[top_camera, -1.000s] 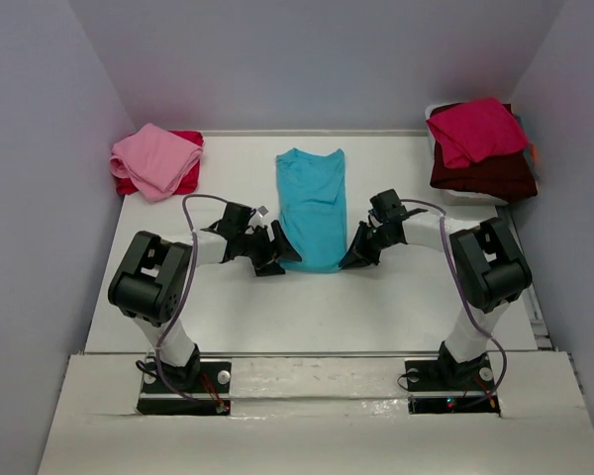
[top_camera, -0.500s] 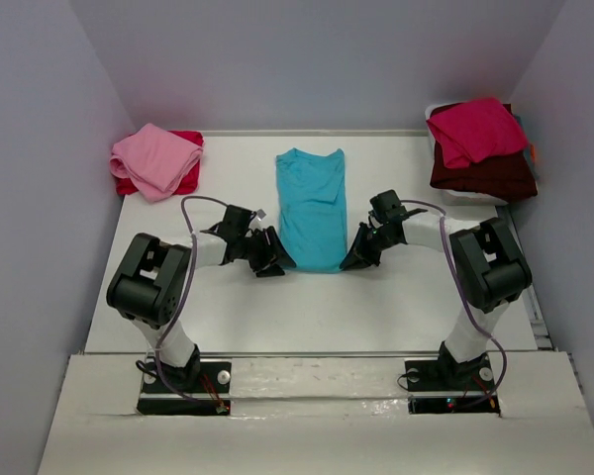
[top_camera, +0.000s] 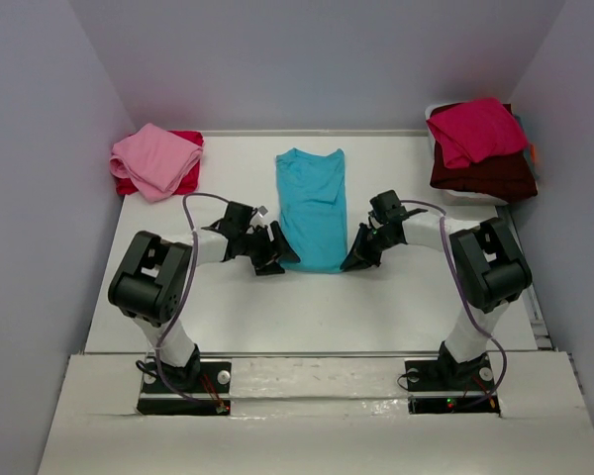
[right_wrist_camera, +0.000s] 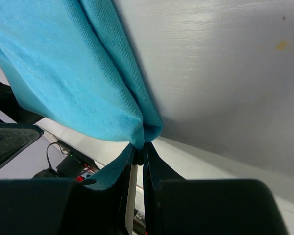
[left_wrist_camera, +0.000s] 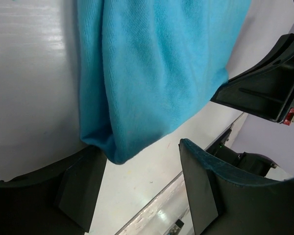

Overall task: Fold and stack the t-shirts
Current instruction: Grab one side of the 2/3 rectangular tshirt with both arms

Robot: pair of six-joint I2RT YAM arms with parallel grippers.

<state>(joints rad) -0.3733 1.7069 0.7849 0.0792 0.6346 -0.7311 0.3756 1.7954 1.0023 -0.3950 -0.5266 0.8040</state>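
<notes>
- The turquoise t-shirt (top_camera: 312, 208) lies flat in the middle of the table (top_camera: 307, 307). It is folded into a long narrow strip that runs from far to near, with its collar end at the far side.
- The left hand (top_camera: 275, 251) sits low at the near left corner of that strip, reaching in from the left.
- In the left wrist view its two dark fingers (left_wrist_camera: 198, 191) stand well apart, and the bottom corner of the turquoise cloth hangs into the gap between them. The cloth lies just beside the left-side finger and well clear of the other. Nothing is clamped.
- The right hand (top_camera: 352, 259) is at the near right corner of the strip, reaching in from the right.
- In the right wrist view its fingertips (right_wrist_camera: 154, 166) are pinched together on the folded corner of the turquoise cloth, which bunches into a small point right where they meet. The cloth slopes away from that pinch.
- The two hands face each other across the near hem of the shirt, about level with one another.
- At the far left of the table a pink t-shirt (top_camera: 155, 158) lies loosely folded on top of a red t-shirt (top_camera: 185, 180).
- At the far right a crimson t-shirt (top_camera: 475, 129) is draped over a dark maroon t-shirt (top_camera: 487, 174). Both piles lie well apart from the turquoise one.
</notes>
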